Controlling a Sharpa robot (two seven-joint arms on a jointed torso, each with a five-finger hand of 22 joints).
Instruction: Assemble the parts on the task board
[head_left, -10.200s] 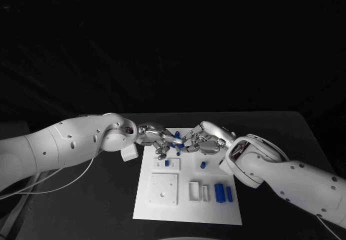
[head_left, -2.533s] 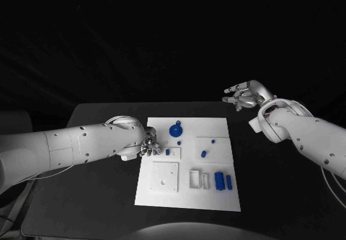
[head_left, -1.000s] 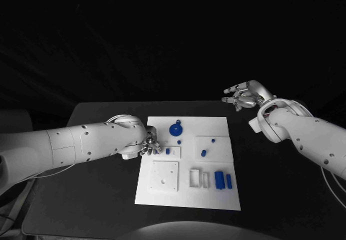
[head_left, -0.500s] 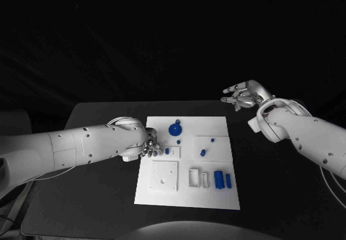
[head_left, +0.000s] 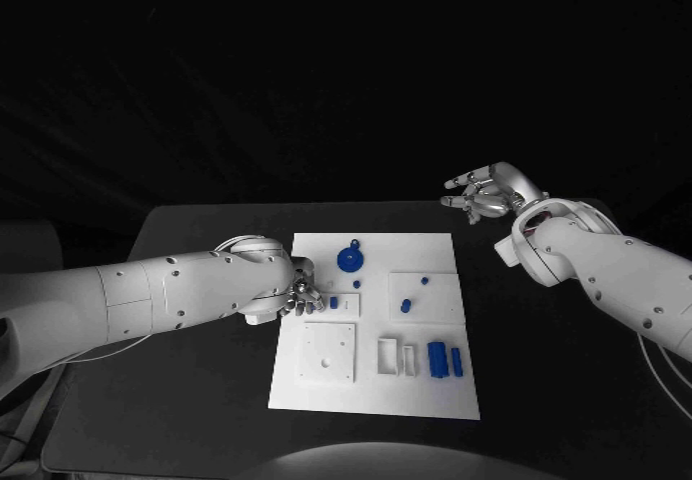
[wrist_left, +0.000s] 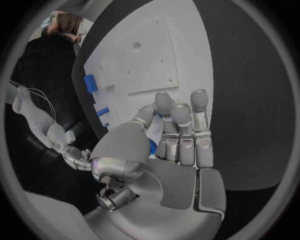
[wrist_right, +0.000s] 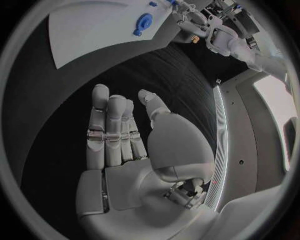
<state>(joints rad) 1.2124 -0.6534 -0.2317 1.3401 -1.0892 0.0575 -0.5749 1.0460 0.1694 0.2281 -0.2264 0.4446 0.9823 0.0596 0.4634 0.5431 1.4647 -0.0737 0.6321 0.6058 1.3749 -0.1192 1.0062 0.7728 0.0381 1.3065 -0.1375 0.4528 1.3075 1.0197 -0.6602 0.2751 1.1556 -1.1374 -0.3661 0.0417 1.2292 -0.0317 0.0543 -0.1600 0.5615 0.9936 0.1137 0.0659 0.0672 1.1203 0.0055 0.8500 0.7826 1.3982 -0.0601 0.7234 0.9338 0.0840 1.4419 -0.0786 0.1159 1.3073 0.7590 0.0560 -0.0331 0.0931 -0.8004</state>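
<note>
White task board (head_left: 325, 400) with small blue parts (head_left: 447, 361); left hand (wrist_left: 169, 135) fingers pinching one, right hand (head_left: 488, 193) fingers spread.

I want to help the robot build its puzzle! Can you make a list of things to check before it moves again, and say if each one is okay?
1. Right hand out of the way: ok, raised beyond the task board's far right corner, fingers apart, holding nothing.
2. Left hand at the task board: ok, at its left edge.
3. Left hand holding a part: cannot tell; the left wrist view shows blue between thumb and fingers.
4. Round blue part seated: cannot tell.
5. Blue parts waiting at the board's right: ok.
</note>
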